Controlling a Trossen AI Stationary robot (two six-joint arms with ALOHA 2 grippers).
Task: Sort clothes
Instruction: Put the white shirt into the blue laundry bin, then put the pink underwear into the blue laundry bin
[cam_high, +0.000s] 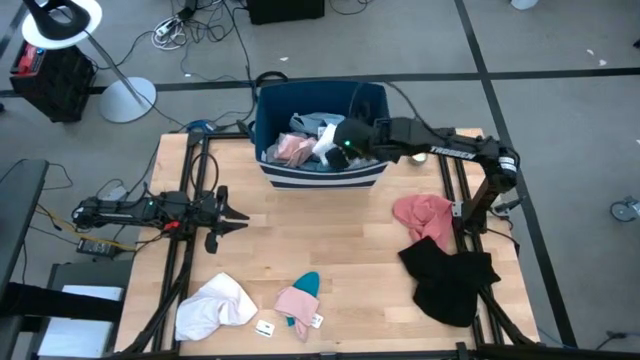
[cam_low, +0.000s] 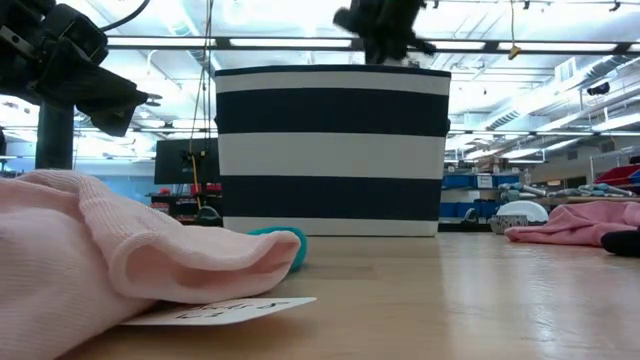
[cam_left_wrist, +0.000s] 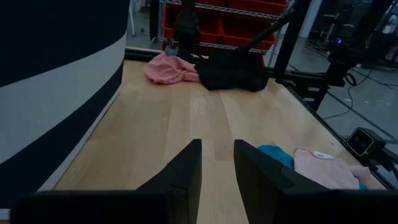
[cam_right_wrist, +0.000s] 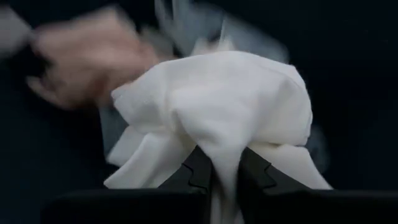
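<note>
Left gripper (cam_high: 238, 218): parked over bare table (cam_high: 340, 240), fingers parted. White garment (cam_high: 215, 305), pink garment (cam_high: 296, 301) with unreadable tag, lying along the front edge. Striped bin (cam_high: 322, 172): white cloth (cam_right_wrist: 217, 112) clenched by right gripper (cam_high: 335, 148) above it. "TROSSEN" lettered on right arm. Salmon garment (cam_high: 422, 213), black garment (cam_high: 450, 280) at right.

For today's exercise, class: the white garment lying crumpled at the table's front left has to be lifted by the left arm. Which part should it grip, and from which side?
Grip the raised fold on the white garment, coming straight down from above. It lies bunched, not flat, so its ridges give something to pinch; a flat edge likely would not. The left gripper, open, waits nearest it, probably in reach. The right gripper is busy, holding white cloth in the bin.
</note>
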